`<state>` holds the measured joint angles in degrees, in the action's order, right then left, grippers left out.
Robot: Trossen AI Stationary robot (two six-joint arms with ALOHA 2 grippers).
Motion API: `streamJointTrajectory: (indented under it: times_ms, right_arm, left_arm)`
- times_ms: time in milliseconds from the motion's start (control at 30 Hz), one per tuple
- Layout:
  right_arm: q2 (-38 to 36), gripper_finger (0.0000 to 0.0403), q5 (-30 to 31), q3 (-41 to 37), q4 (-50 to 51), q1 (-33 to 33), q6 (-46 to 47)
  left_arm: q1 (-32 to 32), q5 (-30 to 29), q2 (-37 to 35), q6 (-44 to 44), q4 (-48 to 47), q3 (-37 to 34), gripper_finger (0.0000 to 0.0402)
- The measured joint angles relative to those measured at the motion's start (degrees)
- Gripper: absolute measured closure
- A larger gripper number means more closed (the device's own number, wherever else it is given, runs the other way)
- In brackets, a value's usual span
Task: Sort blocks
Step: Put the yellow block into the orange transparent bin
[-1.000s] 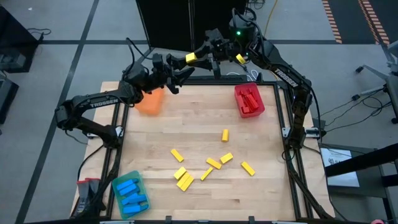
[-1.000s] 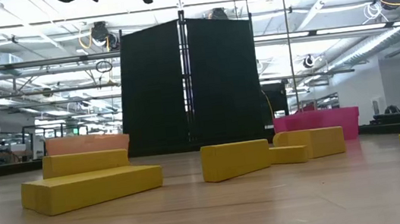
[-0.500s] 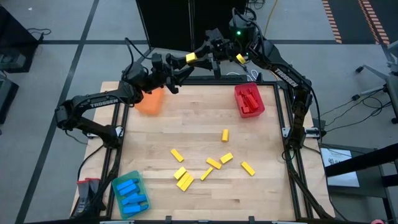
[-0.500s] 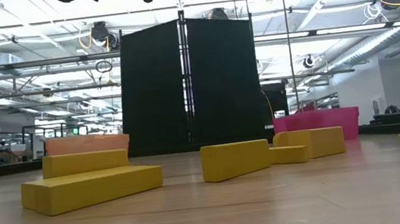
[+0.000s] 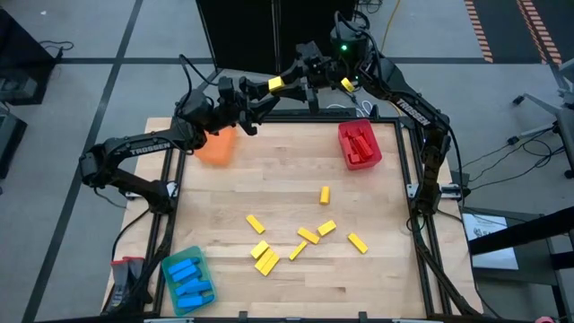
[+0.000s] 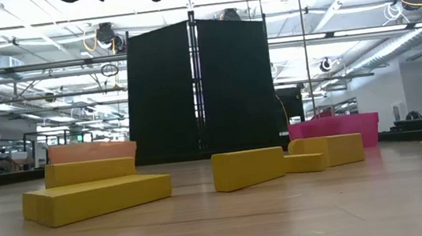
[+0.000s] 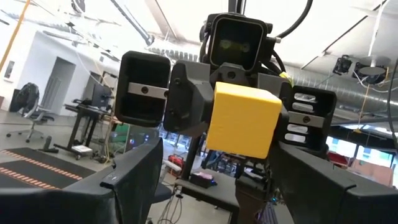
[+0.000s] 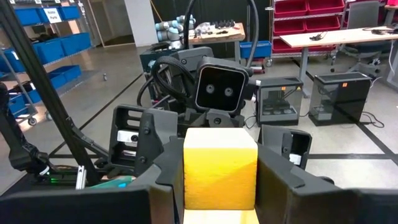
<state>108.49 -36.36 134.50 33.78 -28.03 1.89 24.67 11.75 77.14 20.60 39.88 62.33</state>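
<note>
Both arms raised past the table's far edge, grippers facing each other nose to nose; right gripper (image 5: 274, 84) clamped on a yellow block (image 5: 275, 83), block end poking toward the left arm; left gripper (image 5: 260, 109) spread wide, fingers either side of that block, not closed.

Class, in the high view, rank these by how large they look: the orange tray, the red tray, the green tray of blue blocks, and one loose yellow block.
1. Green tray
2. Red tray and orange tray: similar, and the left arm hides part of the orange one, so unranked
3. Yellow block, clearly smallest
</note>
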Motion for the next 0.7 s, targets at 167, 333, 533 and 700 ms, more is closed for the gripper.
streamJointTrajectory:
  times_ms: [167, 333, 533, 700]
  right_arm:
    - [0.0, 0.0289, 0.0, 0.0, 0.24, 0.0, 0.02]
    - [0.0, 0.0289, 0.0, 0.0, 0.26, 0.0, 0.02]
    - [-0.01, 0.0289, 0.0, 0.0, 0.28, 0.0, 0.02]
    - [-0.02, 0.0289, 0.13, 0.0, 0.37, -0.02, 0.02]
  left_arm:
    - [-0.04, 0.0, 0.02, 0.0, 0.0, 0.0, 0.0103]
    - [-0.04, 0.0, 0.02, 0.03, 0.07, 0.0, 0.0103]
    - [-0.02, -0.24, 0.02, 0.02, 0.07, 0.0, 0.0106]
    - [-0.04, -0.28, 0.02, 0.02, 0.09, 0.0, 0.0147]
